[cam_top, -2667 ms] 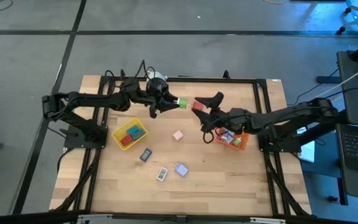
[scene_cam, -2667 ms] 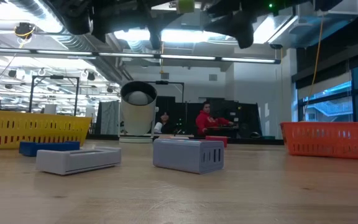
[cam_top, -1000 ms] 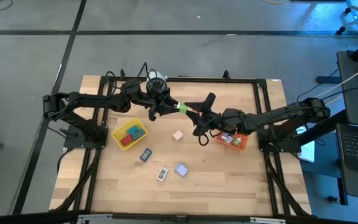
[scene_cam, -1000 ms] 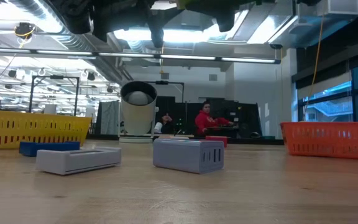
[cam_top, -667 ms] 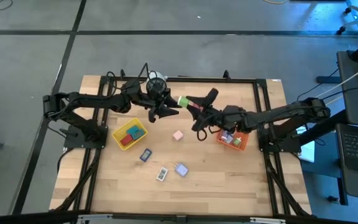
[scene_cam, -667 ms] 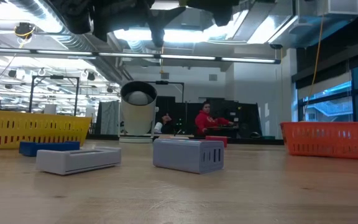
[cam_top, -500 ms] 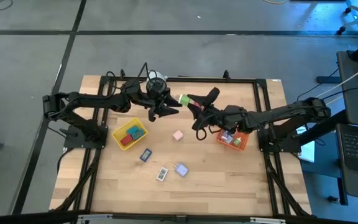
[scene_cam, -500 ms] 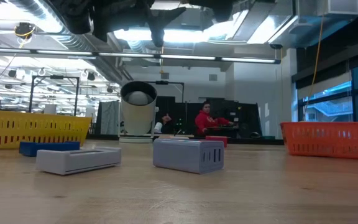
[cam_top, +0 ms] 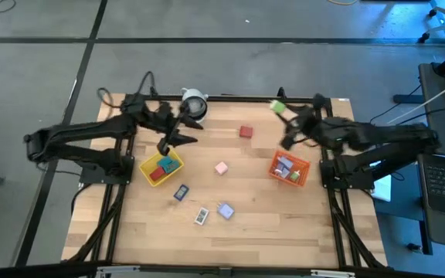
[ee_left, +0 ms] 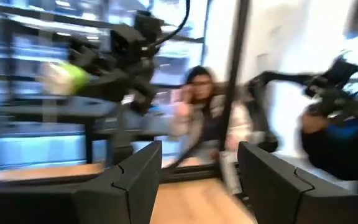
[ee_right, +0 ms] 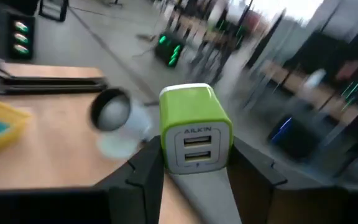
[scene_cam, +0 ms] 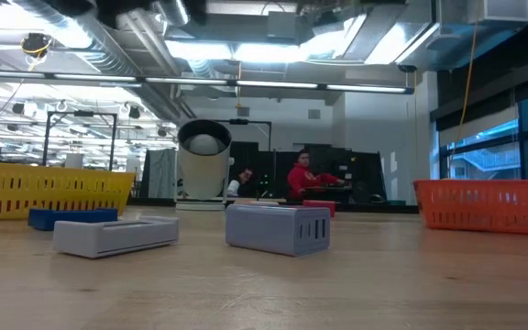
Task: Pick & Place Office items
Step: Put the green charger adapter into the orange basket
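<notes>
Handoff done: green charger (cam_top: 277, 106) now clamped in right gripper (cam_top: 283, 110), upper right of the high view near the orange tray (cam_top: 303, 174). Left gripper (cam_top: 178, 134) has let go, fingers spread and empty, pulled back above the yellow tray (cam_top: 147, 164). Likely next: drop in orange tray.

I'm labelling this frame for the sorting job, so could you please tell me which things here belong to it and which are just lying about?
Part of the job:
- green USB charger, held by the right gripper
- red block
- pink block
- pale blue piece
- dark blue piece
- white piece
- open left gripper

Just there:
- white-and-grey cylinder
- person beyond the table
</notes>
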